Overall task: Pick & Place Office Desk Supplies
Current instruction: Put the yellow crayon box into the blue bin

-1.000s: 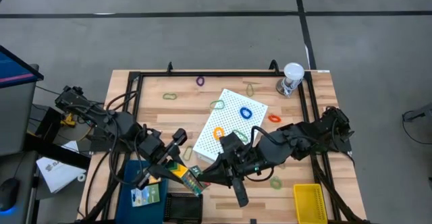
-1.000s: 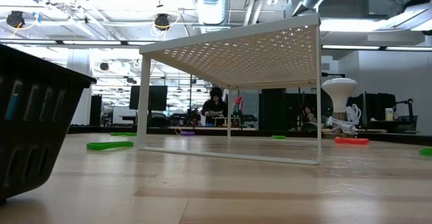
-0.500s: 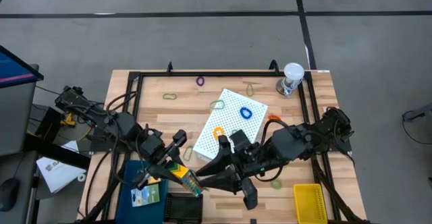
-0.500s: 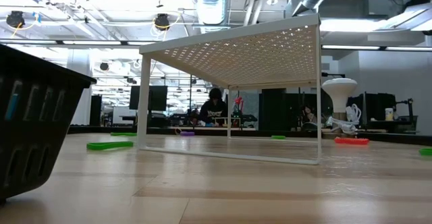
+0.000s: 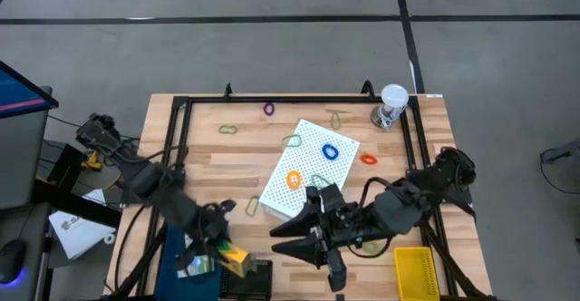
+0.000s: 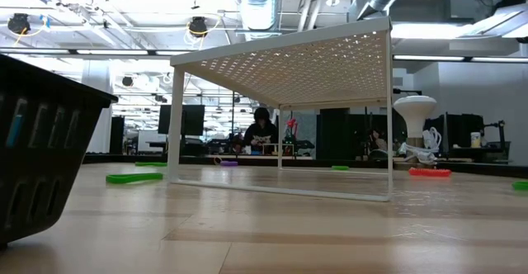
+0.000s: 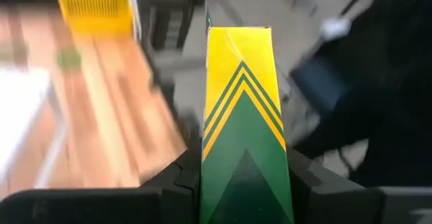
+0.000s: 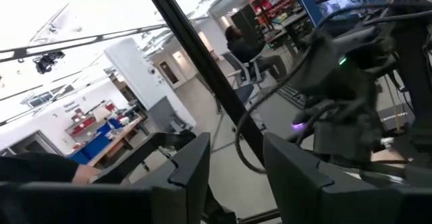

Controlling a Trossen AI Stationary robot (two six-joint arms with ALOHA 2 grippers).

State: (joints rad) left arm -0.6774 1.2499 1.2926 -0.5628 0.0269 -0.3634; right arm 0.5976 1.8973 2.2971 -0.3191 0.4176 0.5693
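The wooden desk (image 5: pixel 208 160) carries a white perforated stand (image 5: pixel 308 167), a small lamp with a white top (image 5: pixel 391 105) at a far corner, a yellow bin (image 5: pixel 416 274), a dark basket (image 5: pixel 246 281), and scattered rubber-band loops: purple (image 5: pixel 268 109), olive green (image 5: pixel 227 130), orange (image 5: pixel 367 159).

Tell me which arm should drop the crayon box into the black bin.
Left. Its gripper is shut on the crayon box and hangs right by the black bin at the table's front edge. The right gripper is open and empty.
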